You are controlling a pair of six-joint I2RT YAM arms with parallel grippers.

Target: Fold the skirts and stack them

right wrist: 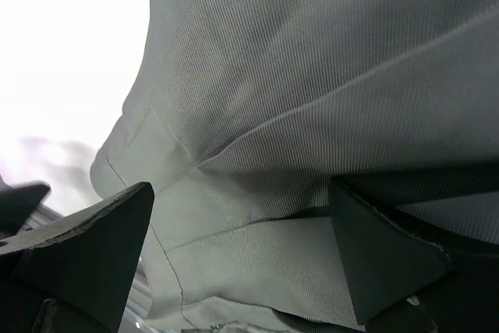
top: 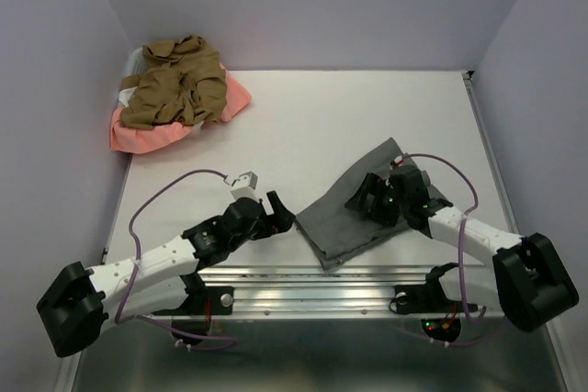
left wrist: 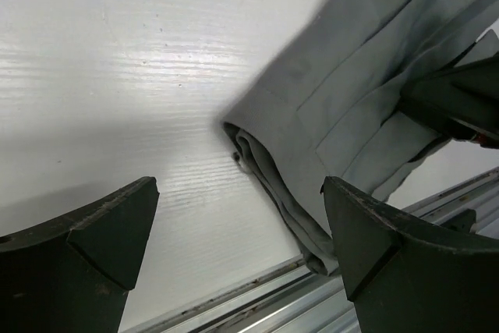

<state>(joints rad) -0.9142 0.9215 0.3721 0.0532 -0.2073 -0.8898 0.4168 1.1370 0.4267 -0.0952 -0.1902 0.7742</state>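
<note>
From above, the folded grey skirt lies at the counter's 5 o'clock, with the tan skirt and pink skirt heaped at 10. In the left wrist view, the left hand gapes, empty, beside the skirt's folded edge. In the right wrist view, the right hand spreads over the cloth; pinching one layer could undo the fold.

Folded skirt near right, a heap of two far left

The folded skirt lies on the table right of centre, close to the near edge. The left gripper is just left of its left corner, and the right gripper is over its middle. In the far-left corner, the upper skirt lies on the lower skirt.
</note>
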